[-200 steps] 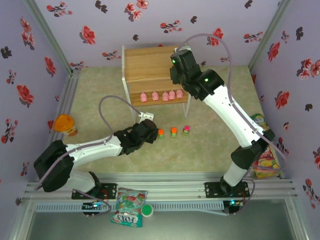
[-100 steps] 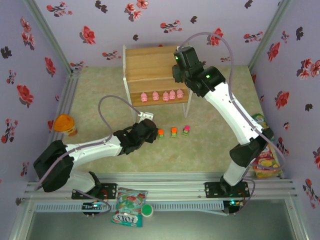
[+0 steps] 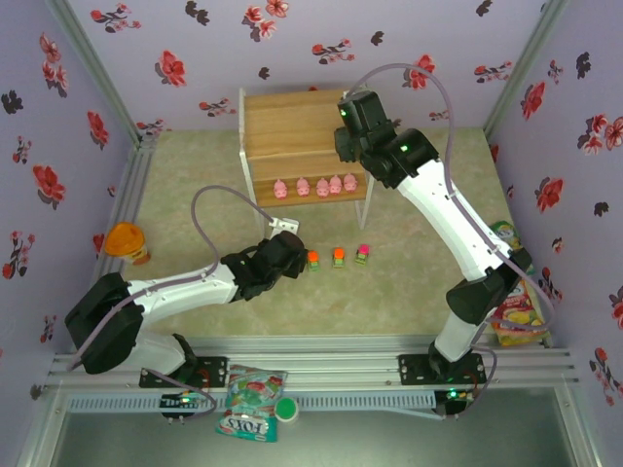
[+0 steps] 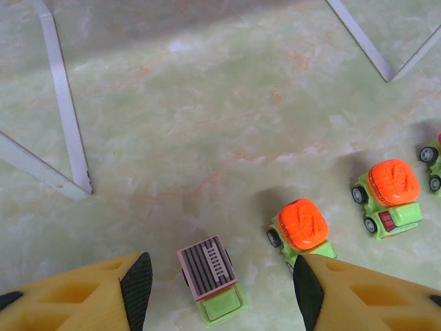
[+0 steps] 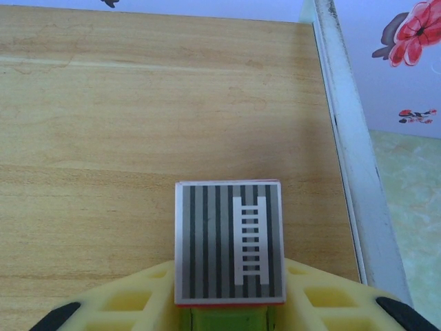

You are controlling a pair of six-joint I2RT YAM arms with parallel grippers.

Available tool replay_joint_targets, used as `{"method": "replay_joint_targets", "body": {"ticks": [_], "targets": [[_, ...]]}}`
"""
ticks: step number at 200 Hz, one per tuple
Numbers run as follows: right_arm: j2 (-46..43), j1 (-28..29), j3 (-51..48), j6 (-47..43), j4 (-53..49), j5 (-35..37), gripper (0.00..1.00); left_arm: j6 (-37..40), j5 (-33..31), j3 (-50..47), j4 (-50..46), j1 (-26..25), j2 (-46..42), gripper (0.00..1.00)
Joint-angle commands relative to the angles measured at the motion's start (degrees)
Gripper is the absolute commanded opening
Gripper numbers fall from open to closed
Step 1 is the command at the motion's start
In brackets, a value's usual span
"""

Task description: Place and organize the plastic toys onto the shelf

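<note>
— So, how much room do I have?
— Plenty on the bench (image 3: 195, 185). I see bare mat left of the shelf (image 3: 292, 126) and in front of the arms. On the shelf's top board, my right pincer (image 5: 227, 312) sits close to the white right rail (image 5: 344, 152). From there the wood runs open to the left and toward the wall.
— And the pincers themselves?
— The right one is opening around the striped car (image 5: 229, 241) over the top board. I can't tell whether the car touches the wood. My left pincer (image 4: 220, 286) is spread wide and low over the bench. It straddles the loose striped car (image 4: 207, 269) with a gap on either side.
— The rest?
— Five pink pigs (image 3: 315, 185) line the lower board's front edge. Two orange-topped cars (image 4: 303, 224) stand on the bench, the nearer one just beside the left pincer's right finger (image 4: 331, 289). A pink-topped car (image 3: 362, 253) stands beyond them.
</note>
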Motion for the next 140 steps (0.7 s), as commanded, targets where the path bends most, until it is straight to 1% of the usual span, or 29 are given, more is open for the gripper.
{"method": "replay_joint_targets", "body": {"ticks": [1,83,116,140], "targets": [[1.1,-0.6,1.7,-1.5,-1.2,0.0,0.37,1.1,0.0,0.5,0.6,0.6,-1.2,0.61],[1.0,-0.6,2.5,-1.3,-1.3,-0.1,0.40,1.0,0.0,0.3,0.4,0.9,-1.6,0.61],[0.6,-0.6,4.5,-1.4,-1.8,0.0,0.46,0.9,0.0,0.4,0.4,0.9,-1.6,0.61],[0.1,-0.2,5.6,-1.3,-2.0,0.1,0.47,1.0,0.0,0.5,0.4,0.9,-1.4,0.61]]}}
